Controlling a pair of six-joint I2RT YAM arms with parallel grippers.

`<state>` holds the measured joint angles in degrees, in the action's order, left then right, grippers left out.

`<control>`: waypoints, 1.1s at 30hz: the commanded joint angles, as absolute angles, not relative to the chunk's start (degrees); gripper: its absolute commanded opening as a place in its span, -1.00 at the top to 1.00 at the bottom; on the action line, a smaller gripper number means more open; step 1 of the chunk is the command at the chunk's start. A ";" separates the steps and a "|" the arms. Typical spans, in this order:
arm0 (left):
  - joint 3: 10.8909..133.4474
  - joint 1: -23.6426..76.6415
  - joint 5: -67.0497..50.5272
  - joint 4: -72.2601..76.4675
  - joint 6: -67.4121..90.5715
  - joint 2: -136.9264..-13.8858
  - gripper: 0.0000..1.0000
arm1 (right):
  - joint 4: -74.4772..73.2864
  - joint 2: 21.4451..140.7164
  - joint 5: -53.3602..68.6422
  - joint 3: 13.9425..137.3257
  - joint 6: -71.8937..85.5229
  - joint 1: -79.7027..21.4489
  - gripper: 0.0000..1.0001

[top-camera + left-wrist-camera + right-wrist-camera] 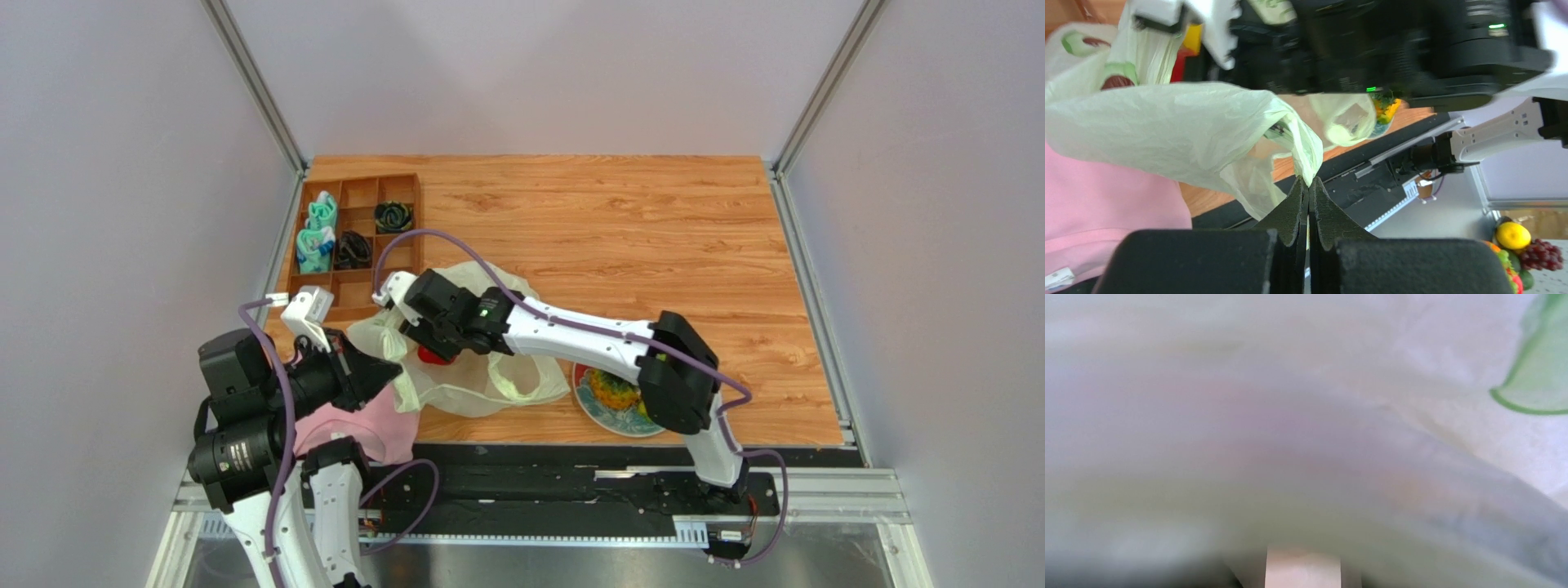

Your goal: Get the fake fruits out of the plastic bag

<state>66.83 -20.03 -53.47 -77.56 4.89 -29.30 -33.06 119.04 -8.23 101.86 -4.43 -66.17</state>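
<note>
The plastic bag [485,368] lies on the tabletop [638,233], with the plate [613,402] just to its right. The left claw [1309,187] is pressed together on a fold of film at the bag's near-left edge. The right arm [589,337] is stretched low across the bag from the right, wrist angled down. The right claw [417,341] is sunk into the bag mouth, and it is partly open. A red fruit [432,358] is seen inside the bag, under that claw.
</note>
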 commanded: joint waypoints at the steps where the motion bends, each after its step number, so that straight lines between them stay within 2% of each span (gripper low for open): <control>1: 65.30 -20.57 -56.78 -73.31 8.00 -30.76 1.00 | -33.49 108.30 -1.23 98.28 -7.55 -66.09 1.00; 5: 64.08 -20.57 -57.04 -69.53 8.52 -32.08 1.00 | -33.75 102.93 3.41 94.22 -9.83 -66.01 1.00; 15: 60.38 -20.48 -54.32 -51.16 16.96 -41.48 1.00 | -33.49 86.76 31.70 91.93 -13.88 -61.00 1.00; 21: 60.56 -20.48 -52.38 -45.80 20.03 -45.87 1.00 | -31.99 78.15 36.39 100.00 -11.69 -59.33 1.00; 24: 61.78 -20.48 -53.17 -44.83 21.27 -47.37 1.00 | -38.65 73.15 34.03 99.24 -19.57 -59.33 1.00; 27: 63.19 -20.48 -53.79 -45.61 20.13 -47.64 1.00 | -49.97 64.39 29.46 89.24 -36.08 -58.63 1.00; 29: 63.11 -20.48 -53.61 -45.88 20.04 -47.37 1.00 | -53.07 58.65 25.95 78.17 -50.05 -58.54 1.00; 30: 62.76 -20.39 -53.61 -45.79 20.21 -46.94 1.00 | -56.91 49.23 24.62 70.30 -60.54 -58.45 1.00; 31: 62.49 -20.39 -53.61 -45.88 20.39 -46.76 1.00 | -57.74 45.83 24.17 63.35 -69.26 -58.53 1.00; 33: 61.79 -20.39 -53.26 -45.88 20.57 -46.14 1.00 | -58.09 36.06 22.85 54.90 -76.52 -58.54 1.00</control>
